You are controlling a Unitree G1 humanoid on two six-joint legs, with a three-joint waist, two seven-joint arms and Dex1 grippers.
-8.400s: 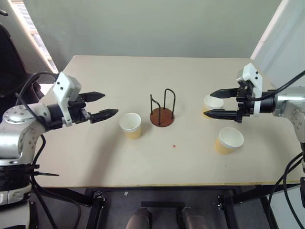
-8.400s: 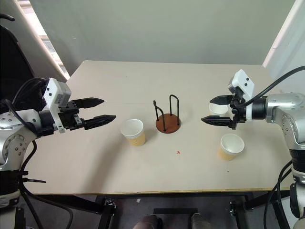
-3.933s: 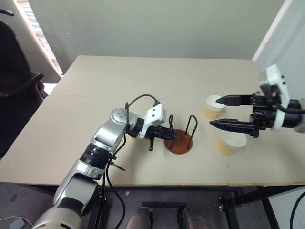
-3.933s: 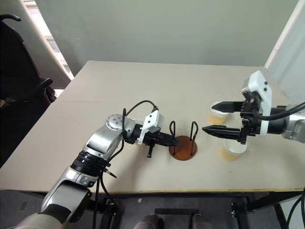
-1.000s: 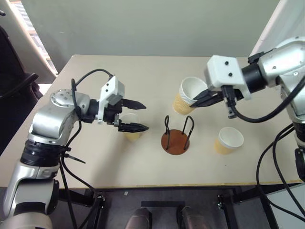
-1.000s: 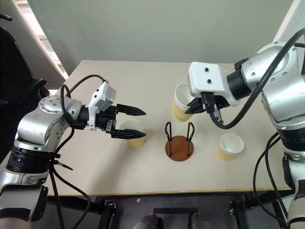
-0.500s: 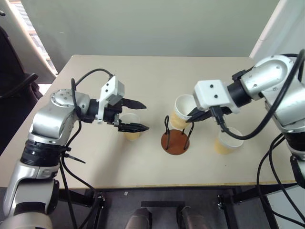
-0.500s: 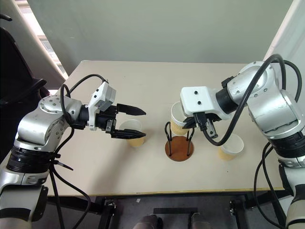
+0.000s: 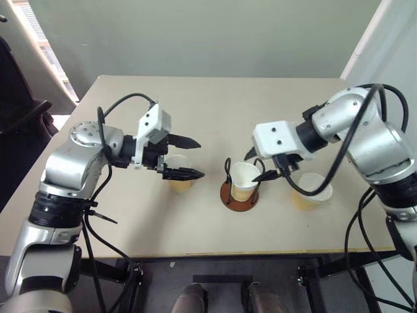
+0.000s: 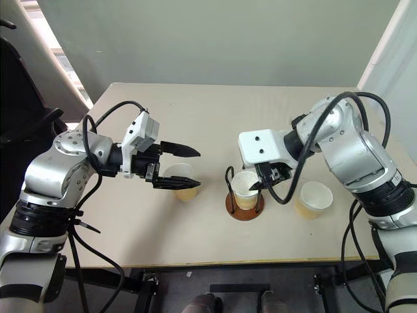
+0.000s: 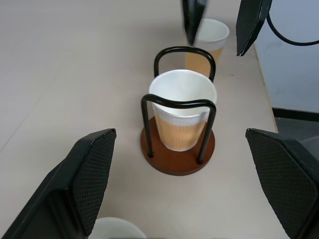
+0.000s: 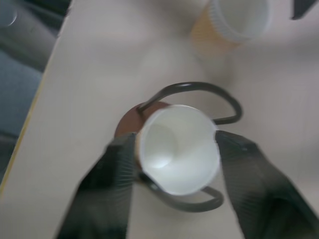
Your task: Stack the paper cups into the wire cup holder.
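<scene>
Cup [image 9: 245,180] now dropped into holder [image 9: 229,203] | right gripper [image 9: 263,165] parted, released | left gripper [image 9: 187,158] open, empty | next I grab left cup [image 9: 176,176]

**Materials and surface finishes**

Paper cups [image 11: 183,110]: matt tan-yellow paper outside, smooth white lining, rolled white rim. Wire cup holder [image 11: 177,156]: thin black wire loops with a slight sheen, on a smooth reddish-brown disc base of satin finish. Table [image 9: 215,104]: matt beige top, smooth, with a thin yellowish-tan strip along its front edge. Left gripper [image 9: 184,157]: black fingers; finger pads [image 11: 92,177] show a fine cross-hatched, matt texture. Right gripper [image 9: 258,165]: black fingers under a white, smooth plastic housing.
</scene>
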